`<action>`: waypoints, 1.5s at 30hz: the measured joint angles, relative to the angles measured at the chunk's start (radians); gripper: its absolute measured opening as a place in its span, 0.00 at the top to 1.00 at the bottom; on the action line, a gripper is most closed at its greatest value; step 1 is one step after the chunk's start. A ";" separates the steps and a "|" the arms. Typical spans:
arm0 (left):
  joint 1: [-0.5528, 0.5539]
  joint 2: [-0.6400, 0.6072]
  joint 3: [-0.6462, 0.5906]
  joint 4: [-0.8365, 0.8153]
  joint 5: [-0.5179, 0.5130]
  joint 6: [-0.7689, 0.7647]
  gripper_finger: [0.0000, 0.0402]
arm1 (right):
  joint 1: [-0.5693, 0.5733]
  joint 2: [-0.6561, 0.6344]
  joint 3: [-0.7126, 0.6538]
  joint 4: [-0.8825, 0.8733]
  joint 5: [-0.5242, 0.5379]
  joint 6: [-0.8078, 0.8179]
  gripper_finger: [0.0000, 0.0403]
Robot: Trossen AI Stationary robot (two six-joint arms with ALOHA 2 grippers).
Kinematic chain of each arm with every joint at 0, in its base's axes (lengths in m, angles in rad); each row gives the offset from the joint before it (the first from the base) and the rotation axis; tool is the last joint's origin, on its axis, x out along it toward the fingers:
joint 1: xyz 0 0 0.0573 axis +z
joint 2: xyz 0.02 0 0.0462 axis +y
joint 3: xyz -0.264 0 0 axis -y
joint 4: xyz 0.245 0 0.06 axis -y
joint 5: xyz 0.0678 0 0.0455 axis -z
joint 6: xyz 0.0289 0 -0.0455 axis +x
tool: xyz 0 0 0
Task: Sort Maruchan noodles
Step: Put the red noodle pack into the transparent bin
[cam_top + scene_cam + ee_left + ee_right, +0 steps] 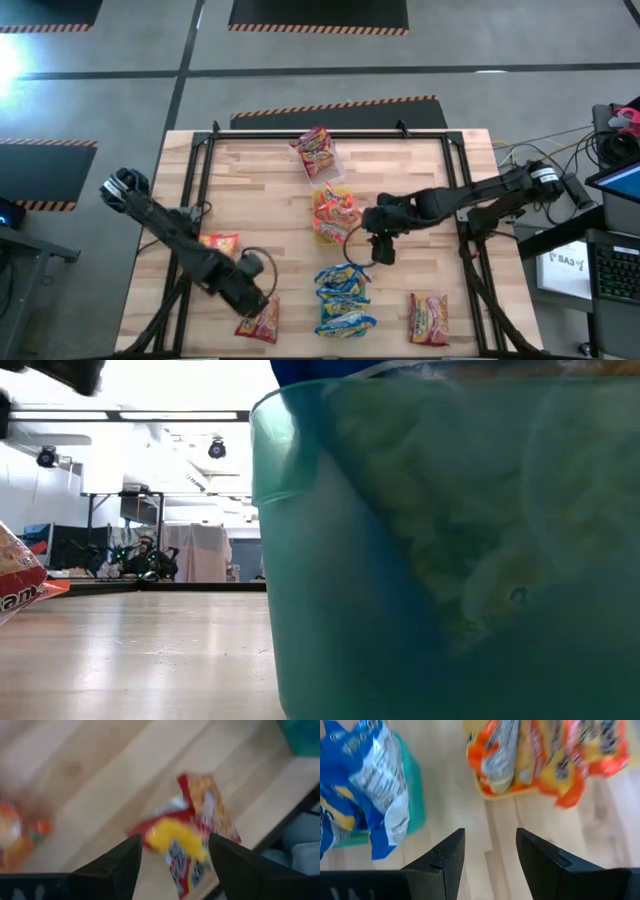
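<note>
The left gripper (262,297) is seen open and empty above a red noodle packet (258,320) lying near the tabletop's (260,190) front edge. The right gripper (383,250) is held open and empty mid-table, between the orange packets (335,213) and the blue packets (344,298).

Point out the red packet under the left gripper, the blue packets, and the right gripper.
red packet (187,845), left wrist view, its middle.
blue packets (344,300), high view, middle of the stack.
right gripper (490,855), right wrist view, between fingertips.

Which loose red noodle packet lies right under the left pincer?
The red packet at the table's near edge, beside the left pincer; the other loose red one lies beyond the blue packets.
</note>
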 joint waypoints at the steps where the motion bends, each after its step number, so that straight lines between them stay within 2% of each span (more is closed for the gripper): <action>1: -0.026 0.000 0.002 -0.004 -0.002 -0.048 0.46 | 0.008 0.000 -0.013 0.003 0.000 0.014 0.59; 7: -0.188 0.020 -0.006 0.024 -0.069 -0.415 0.42 | 0.053 -0.005 -0.072 0.006 0.000 0.052 0.59; 10: -0.236 0.051 -0.006 0.115 -0.185 -0.492 0.42 | 0.070 -0.005 -0.091 0.015 0.000 0.060 0.59; 13: -0.252 0.099 -0.006 0.139 -0.217 -0.534 0.42 | 0.081 -0.005 -0.105 0.034 0.000 0.063 0.59; 23: -0.252 0.235 -0.007 0.202 -0.221 -0.488 0.42 | 0.090 -0.005 -0.101 0.085 0.001 0.059 0.59; 34: -0.249 0.295 -0.022 0.241 -0.327 -0.469 0.42 | 0.090 -0.005 -0.101 0.110 0.009 0.021 0.59; 39: -0.245 0.295 -0.023 0.234 -0.360 -0.460 0.52 | 0.090 -0.004 -0.101 0.110 0.009 0.014 0.59; 45: -0.244 0.294 -0.023 0.238 -0.364 -0.435 0.74 | 0.090 -0.004 -0.101 0.110 0.009 0.008 0.59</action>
